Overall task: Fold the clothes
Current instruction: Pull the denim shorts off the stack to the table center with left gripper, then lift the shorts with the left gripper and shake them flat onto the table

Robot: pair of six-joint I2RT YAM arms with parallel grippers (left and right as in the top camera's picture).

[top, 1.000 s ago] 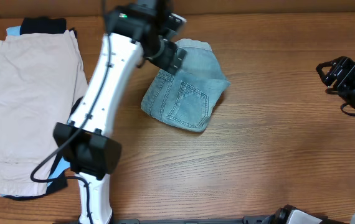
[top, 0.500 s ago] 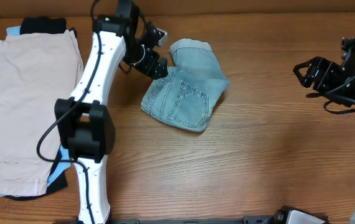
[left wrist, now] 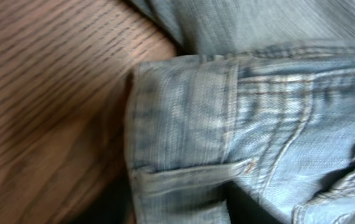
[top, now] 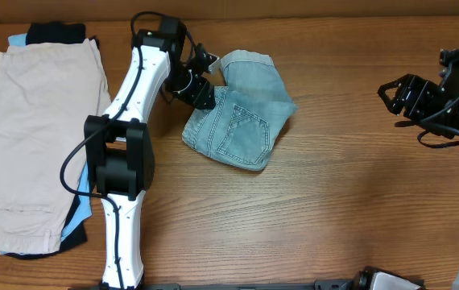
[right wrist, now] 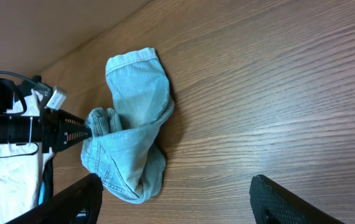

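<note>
The clothes are faded light-blue denim shorts (top: 241,121), folded into a bundle at the back middle of the table with a stitched pocket facing up. My left gripper (top: 201,91) is at the bundle's left edge. In the left wrist view the waistband and a belt loop (left wrist: 184,177) fill the gap between my dark fingers (left wrist: 252,211), which are still closing on the denim. My right gripper (top: 399,93) hovers open at the far right, well away from the shorts (right wrist: 134,124), with nothing between its fingers (right wrist: 302,199).
A pile of other garments, topped by a beige one (top: 36,137), covers the table's left side. The left arm (top: 133,105) stretches from the front edge to the shorts. Bare wooden table (top: 334,201) lies between the shorts and the right gripper.
My left gripper is closing from wide open onto the shorts' waistband edge, and its arm has come down. The right gripper has moved a little left into view and now holds still.
</note>
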